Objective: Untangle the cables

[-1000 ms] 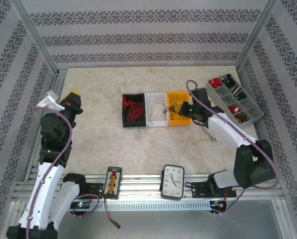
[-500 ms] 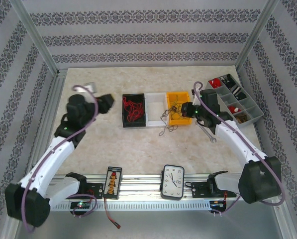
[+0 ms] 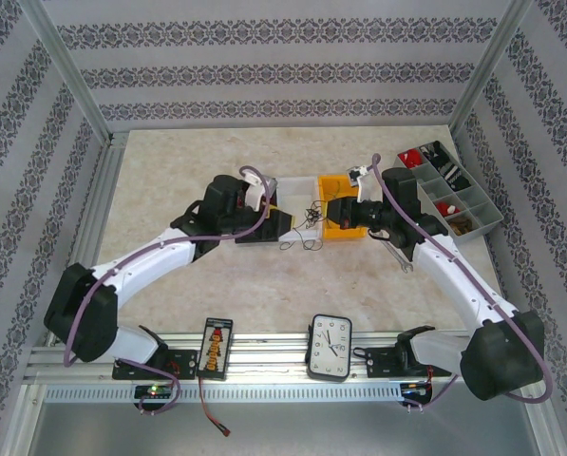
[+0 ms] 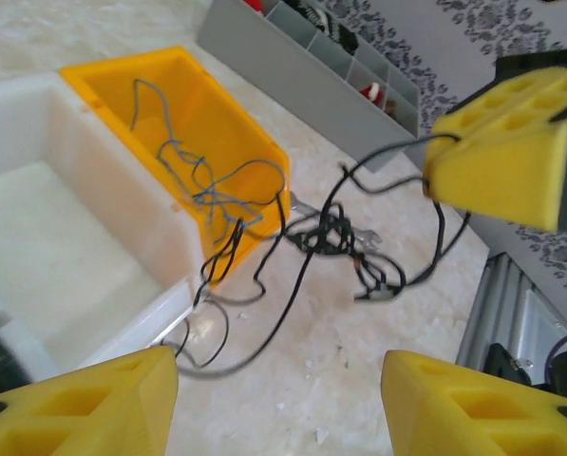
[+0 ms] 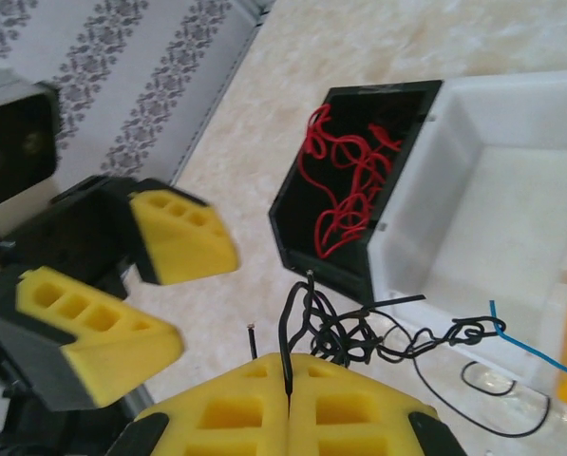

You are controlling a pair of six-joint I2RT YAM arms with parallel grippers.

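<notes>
**Left arm swings in as the right holds the knot up**

A second ago the left arm stood folded at the far left of the table (image 3: 169, 161). Now it has reached right across to the middle. The left gripper (image 4: 278, 372) hangs by the black bin (image 5: 329, 271) with its yellow fingers (image 4: 93, 408) spread wide and nothing between them, aimed at the knot.

The right gripper (image 5: 288, 382) has its pads pressed together on one thin black strand of the cables (image 4: 335, 236). Over that same second the bunch has come off the rim of the orange bin (image 4: 122, 59). It now dangles in front of the white bin (image 4: 36, 114), with its loose loops on the table.

To my eye that sets up a two-handed pull. One end is held, and the other claw is ready to take a second strand and draw it away.

From overhead, the bunch is stretched rather than balled. Its long axis runs from the right claw, by the orange bin, slanting leftward and nearer, and the knot sits about midway along it. The free tails point towards the left claw.

Red strands (image 5: 345, 185) lie separately in the black bin. A few thin blue-grey wires (image 4: 207, 185) trail inside the orange one, and I cannot tell whether they are caught in the knot.
</notes>
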